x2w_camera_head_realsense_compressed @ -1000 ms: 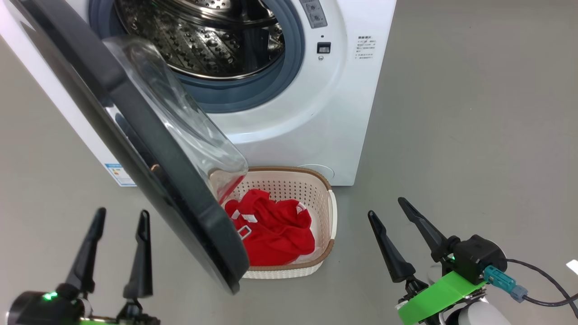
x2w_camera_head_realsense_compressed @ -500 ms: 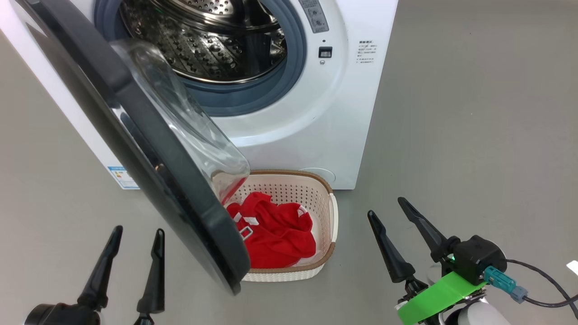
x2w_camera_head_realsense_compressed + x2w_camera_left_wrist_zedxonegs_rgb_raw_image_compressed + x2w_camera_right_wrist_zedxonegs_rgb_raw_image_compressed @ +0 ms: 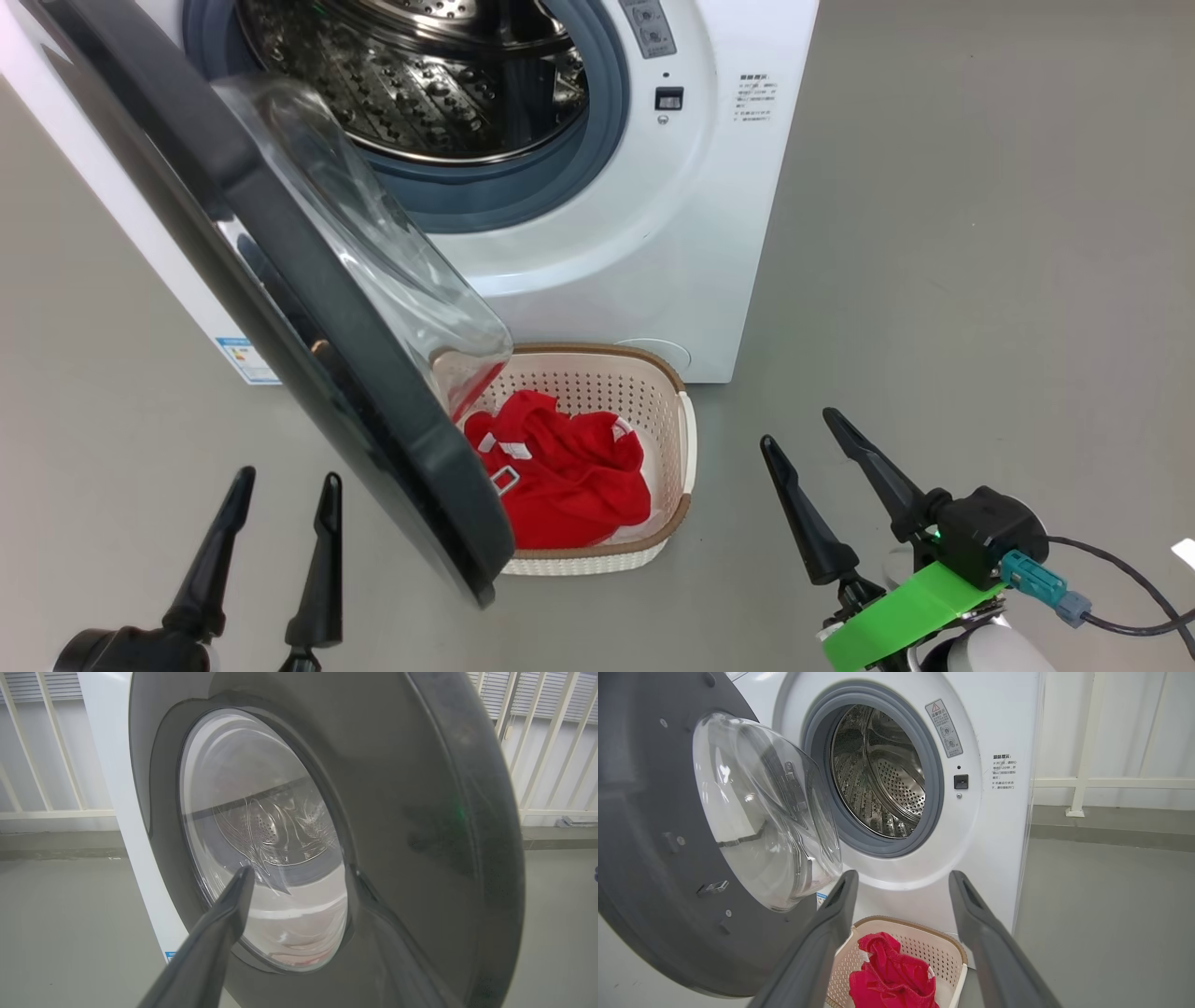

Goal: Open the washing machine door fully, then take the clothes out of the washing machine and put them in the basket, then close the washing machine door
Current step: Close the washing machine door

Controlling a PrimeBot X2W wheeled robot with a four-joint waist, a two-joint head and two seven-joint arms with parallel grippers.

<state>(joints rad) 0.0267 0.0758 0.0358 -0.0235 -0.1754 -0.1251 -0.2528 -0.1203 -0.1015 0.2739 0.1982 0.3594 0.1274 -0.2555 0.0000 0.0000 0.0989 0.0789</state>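
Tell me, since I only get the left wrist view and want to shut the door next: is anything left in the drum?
Observer: The drum shows bare steel in the right wrist view, no fabric where visible.
Operator: Where are the clothes?
Observer: The red clothes lie in the basket on the floor before the machine.
Operator: Is the right gripper clear?
Observer: The right gripper is open, right of the basket, apart from the washing machine door.

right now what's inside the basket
Red clothes lie heaped in the basket. The open washing machine door covers the basket's left end, so what lies there cannot be seen.
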